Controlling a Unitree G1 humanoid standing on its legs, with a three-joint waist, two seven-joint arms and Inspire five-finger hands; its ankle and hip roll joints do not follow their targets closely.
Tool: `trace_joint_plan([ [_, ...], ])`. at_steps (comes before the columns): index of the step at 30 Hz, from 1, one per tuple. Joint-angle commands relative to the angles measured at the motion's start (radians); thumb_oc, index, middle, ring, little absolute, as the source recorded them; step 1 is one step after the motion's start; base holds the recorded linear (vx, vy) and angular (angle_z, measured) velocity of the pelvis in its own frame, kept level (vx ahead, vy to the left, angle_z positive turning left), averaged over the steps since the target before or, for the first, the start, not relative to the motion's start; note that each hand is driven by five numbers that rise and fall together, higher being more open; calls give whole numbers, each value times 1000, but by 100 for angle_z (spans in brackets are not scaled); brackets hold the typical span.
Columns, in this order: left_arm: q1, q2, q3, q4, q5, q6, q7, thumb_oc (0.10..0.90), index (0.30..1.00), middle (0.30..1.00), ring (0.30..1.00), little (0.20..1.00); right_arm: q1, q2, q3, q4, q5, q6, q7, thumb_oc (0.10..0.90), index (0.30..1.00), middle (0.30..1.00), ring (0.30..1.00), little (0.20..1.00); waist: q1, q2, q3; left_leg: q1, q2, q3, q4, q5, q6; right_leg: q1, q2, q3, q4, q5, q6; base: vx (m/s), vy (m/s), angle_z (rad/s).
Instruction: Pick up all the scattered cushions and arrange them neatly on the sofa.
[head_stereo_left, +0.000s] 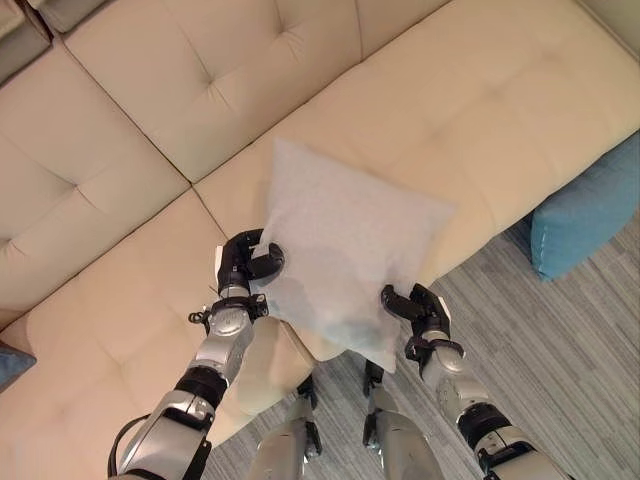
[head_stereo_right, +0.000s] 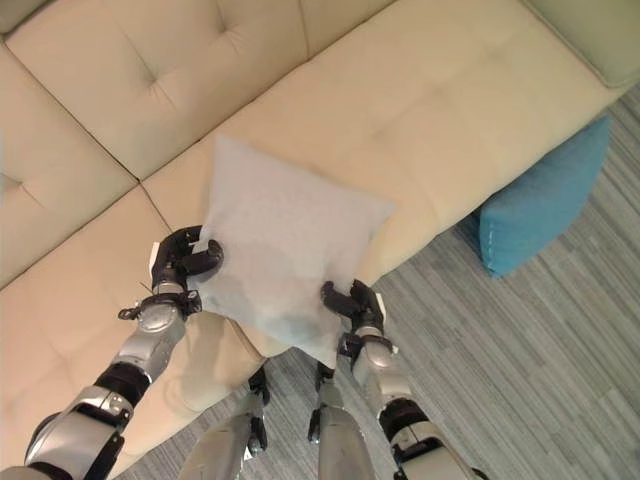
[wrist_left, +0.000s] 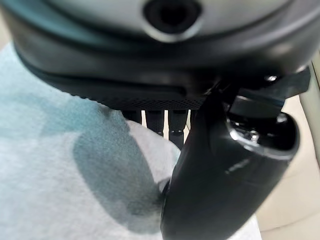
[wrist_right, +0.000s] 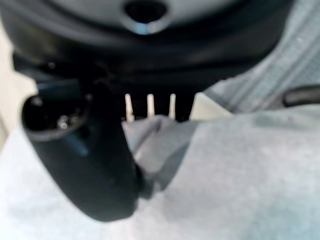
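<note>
Two hands on one pale grey cushion (head_stereo_left: 345, 250), seen from the left eye: cushion held flat over the front edge of the cream sofa (head_stereo_left: 480, 100), partly above the seat and partly out over the striped grey floor (head_stereo_left: 560, 340). Left hand (head_stereo_left: 247, 262) closing on the cushion's left edge, fingers curled over the top of the fabric. Right hand (head_stereo_left: 412, 305) closing on the near right edge, fingers hooked onto it. Second cushion, blue (head_stereo_left: 590, 205), on the floor against the sofa front, well off to the right. Sliver of another blue thing (head_stereo_left: 12, 362) at the far left edge, too little visible to name.

Right eye view: same layout. Grey cushion (head_stereo_right: 285, 240) between left hand (head_stereo_right: 187, 255) and right hand (head_stereo_right: 350, 300), both closing on its edges. Blue cushion (head_stereo_right: 535, 200) leaning at the sofa (head_stereo_right: 440, 90) base.

Left wrist view: thumb (wrist_left: 225, 175) over grey fabric (wrist_left: 60, 175), fingers (wrist_left: 155, 120) behind; hand still closing.

Right wrist view: thumb (wrist_right: 90, 165) bunching the grey fabric (wrist_right: 240, 175) into a fold against the fingers; pinch still closing. Strip of floor (wrist_right: 295, 65) beyond.
</note>
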Motion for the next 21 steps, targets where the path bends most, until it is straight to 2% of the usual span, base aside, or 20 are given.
trace_joint_plan([
  [1,6,-86,-59,-100,-24,-80,-106,400,300,300,300,300,9,82,14,-126,-57,-44,53,400,300,300,300,300,-2,-30,-57,12,-48,-46,49,-117,-13,49,-39,23,71,-140,89,58,-55,5],
  [7,117,-80,-53,-243,-12,-73,-139,400,300,300,300,300,124,50,-43,-259,-69,-52,68,400,300,300,300,300,-8,-20,-86,92,-47,-47,25,-123,-11,124,-33,6,62,-165,87,68,-52,10],
  [9,179,-65,-45,-319,4,-68,-160,400,300,300,300,300,197,22,-75,-363,-84,-54,89,400,300,300,300,300,-15,-12,-106,140,-44,-55,12,-127,-12,170,-29,-8,65,-186,86,79,-71,9],
  [14,281,-44,-28,-443,-5,-62,-199,400,300,300,300,300,288,-9,-121,-498,-116,-57,119,400,300,300,300,300,-19,-1,-148,193,-39,-72,1,-124,-18,222,-20,-36,87,-221,77,47,-81,14],
  [21,397,-12,6,-532,10,-48,-239,400,300,300,300,300,390,-41,-186,-633,-162,-55,141,400,300,300,300,300,-14,-4,-177,227,-23,-100,40,-130,-36,283,-6,-69,125,-278,49,15,-92,22],
])
